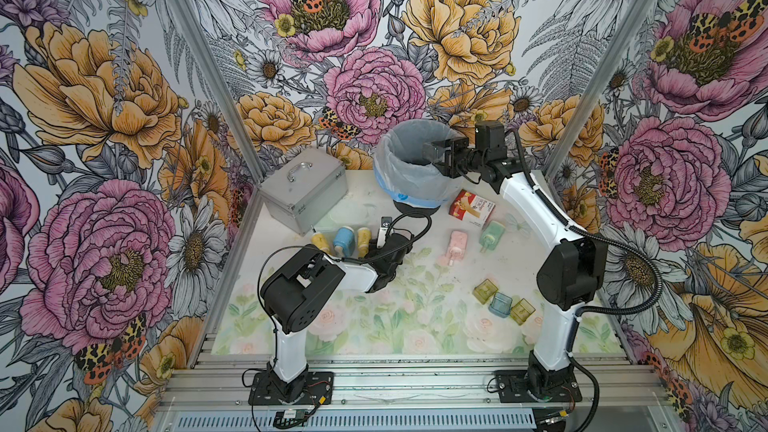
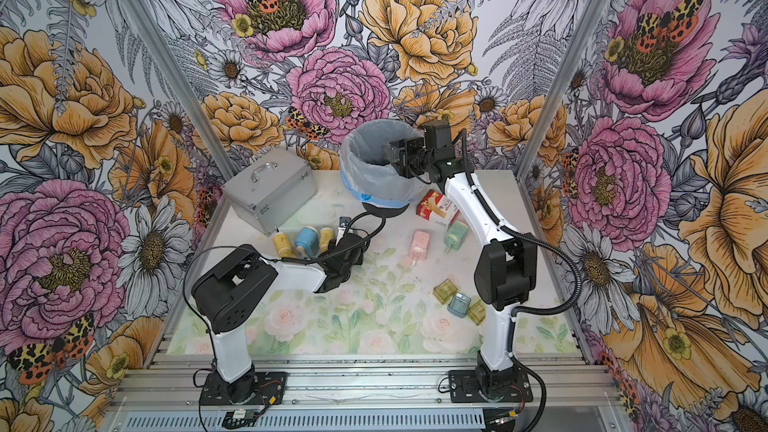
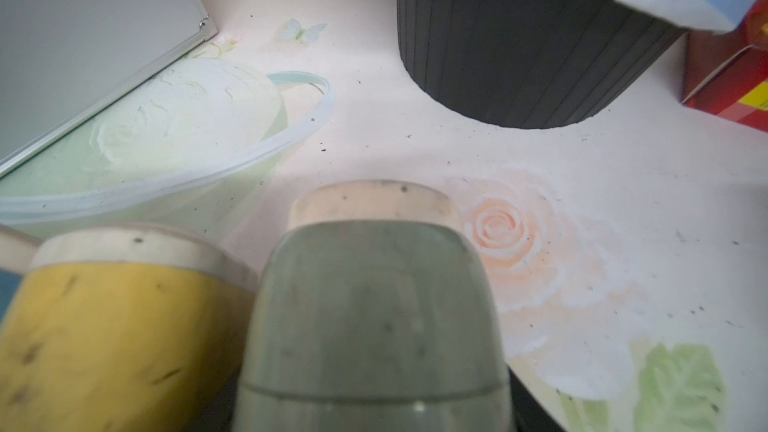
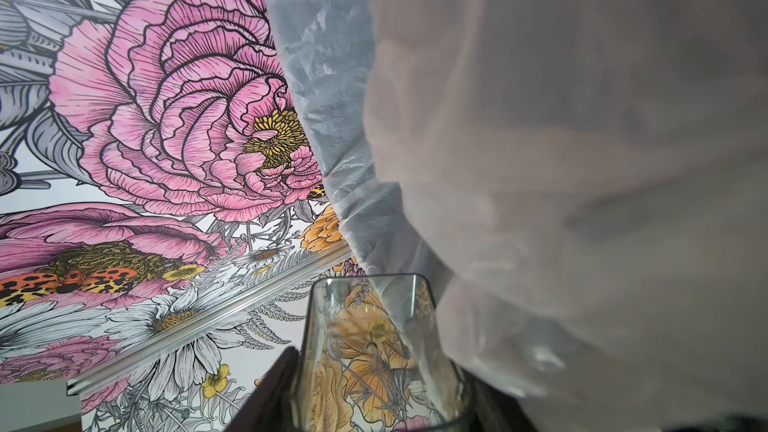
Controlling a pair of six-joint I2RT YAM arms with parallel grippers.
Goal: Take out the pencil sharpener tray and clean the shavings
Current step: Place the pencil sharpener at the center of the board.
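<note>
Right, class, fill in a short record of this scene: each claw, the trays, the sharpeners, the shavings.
right claw: shut on a clear tray, held at the lined bin
left claw: at a grey sharpener; grip not visible
loose trays: three, side by side on the table
other sharpeners: yellow, blue, yellow, pink, green
shavings: dark flecks scattered on the table

The walls (image 1: 104, 118) are printed with pink and orange blooms, grey-white daisies and orange-black moths. The table (image 1: 415, 326) is patterned with pastel roses and green leaves, speckled with dark shavings (image 3: 324, 149). A grey-green sharpener (image 3: 374, 317) is capped in cream; 3 trays (image 1: 500, 304) are tinted olive, blue, olive; a clear tray (image 4: 370, 351) is seen without tint.
</note>
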